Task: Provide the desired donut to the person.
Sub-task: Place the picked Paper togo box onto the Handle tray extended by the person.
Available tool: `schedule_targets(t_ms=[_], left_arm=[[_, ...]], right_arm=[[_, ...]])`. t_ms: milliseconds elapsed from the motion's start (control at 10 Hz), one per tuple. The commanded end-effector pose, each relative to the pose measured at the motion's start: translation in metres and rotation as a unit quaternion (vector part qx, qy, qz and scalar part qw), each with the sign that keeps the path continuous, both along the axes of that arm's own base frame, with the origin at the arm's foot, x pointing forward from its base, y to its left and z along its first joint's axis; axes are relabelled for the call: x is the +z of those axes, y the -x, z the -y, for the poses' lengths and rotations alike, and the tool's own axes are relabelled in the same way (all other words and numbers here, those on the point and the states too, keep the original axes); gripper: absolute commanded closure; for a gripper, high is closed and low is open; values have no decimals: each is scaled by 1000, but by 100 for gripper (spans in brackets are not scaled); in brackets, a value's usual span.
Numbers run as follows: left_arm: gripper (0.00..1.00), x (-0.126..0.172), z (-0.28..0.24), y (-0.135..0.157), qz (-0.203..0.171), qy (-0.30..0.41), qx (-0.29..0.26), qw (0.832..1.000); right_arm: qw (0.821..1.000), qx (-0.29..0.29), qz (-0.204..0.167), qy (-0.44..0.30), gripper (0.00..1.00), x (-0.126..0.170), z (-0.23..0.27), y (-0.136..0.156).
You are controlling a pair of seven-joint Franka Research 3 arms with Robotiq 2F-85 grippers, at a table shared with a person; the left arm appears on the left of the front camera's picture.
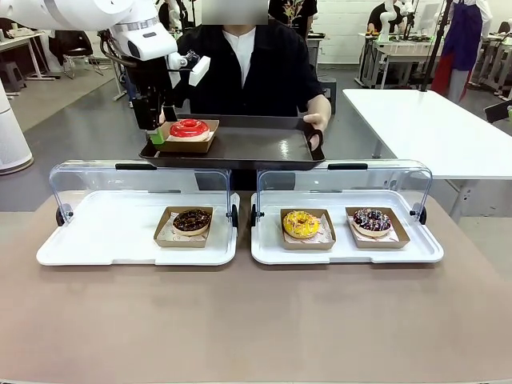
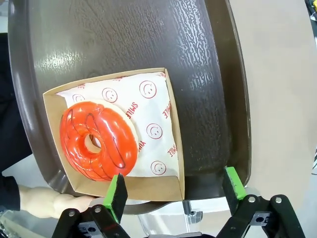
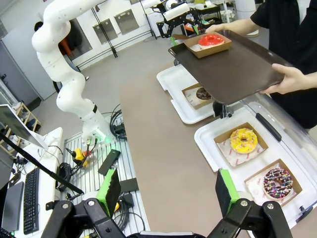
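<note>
Left hand hangs at the left end of a dark brown serving tray with its jaws spread wide, gripping nothing. In its wrist view one green pad sits at the near wall of a cardboard box and the other pad by the tray's rim. In that box lies the red donut, glossy, with thin darker red lines drizzled across it, on white paper printed with smiley faces and "SMILE". The person holds the tray up above the counter, one of the person's hands gripping its right end. Below, the left white case holds a chocolate donut. The right white case holds a yellow donut and a dark donut with white drizzle. Right hand is open too, empty, well apart from the tray.
</note>
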State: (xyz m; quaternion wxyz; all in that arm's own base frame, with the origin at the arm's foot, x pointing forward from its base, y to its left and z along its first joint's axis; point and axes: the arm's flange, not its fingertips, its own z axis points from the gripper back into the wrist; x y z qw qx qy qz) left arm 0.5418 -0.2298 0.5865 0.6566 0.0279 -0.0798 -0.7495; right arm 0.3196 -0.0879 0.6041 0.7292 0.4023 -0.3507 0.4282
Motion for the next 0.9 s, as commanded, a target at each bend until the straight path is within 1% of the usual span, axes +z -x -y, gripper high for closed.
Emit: schedule_targets(t_ms=[0,200,300,400,500,700,800], left_arm=[[0,7,-4,2,-6,12,-11,1000],[0,29,-19,22,-12,28,-13,999],[0,48,-41,38,-1,62,-13,998],[0,65,-64,49,-1,113,-7,994],[0,75,-85,63,15,142,2,990],[0,91,-135,84,41,206,8,978],[0,94,-170,92,53,253,18,966]], right_arm=[[1000,5,8,-12,0,1,-1,-2],[1000,5,8,-12,0,1,-1,-2],[1000,5,8,-12,0,1,-1,-2],[1000,5,8,-12,0,1,-1,-2],[1000,5,8,-12,0,1,-1,-2],[1000,5,8,-12,0,1,-1,-2],[1000,5,8,-12,0,1,-1,-2]])
